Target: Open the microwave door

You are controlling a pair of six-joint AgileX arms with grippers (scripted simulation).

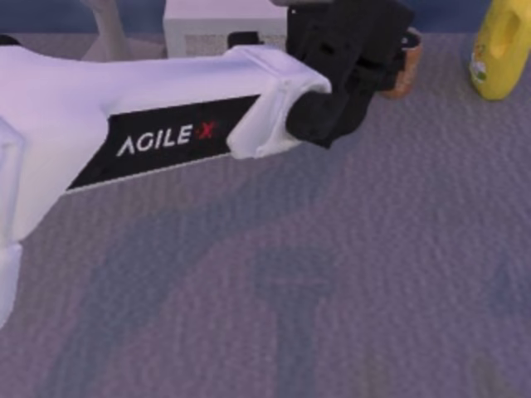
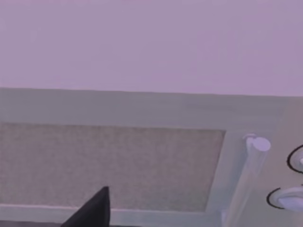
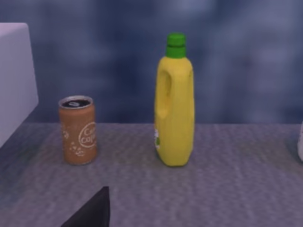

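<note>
The white microwave (image 1: pixel 217 21) stands at the table's far edge, mostly hidden under my left arm in the top view. In the left wrist view its door (image 2: pixel 113 165) fills the lower part of the picture, with the speckled mesh window set in a pale frame. A pale vertical bar handle (image 2: pixel 249 182) runs along the door's edge, beside the two round knobs (image 2: pixel 289 196). My left gripper (image 1: pixel 353 50) is close in front of the door. It is open, one black fingertip (image 2: pixel 97 210) shows and nothing is held. My right gripper is out of the top view and open, with one fingertip (image 3: pixel 94 210) above bare table.
An orange-brown drink can (image 1: pixel 406 62) stands just right of the microwave, near my left gripper. A yellow bottle with a green cap (image 1: pixel 502 50) is at the far right. A white stand (image 1: pixel 108 33) rises left of the microwave. The grey table (image 1: pixel 348 274) spreads in front.
</note>
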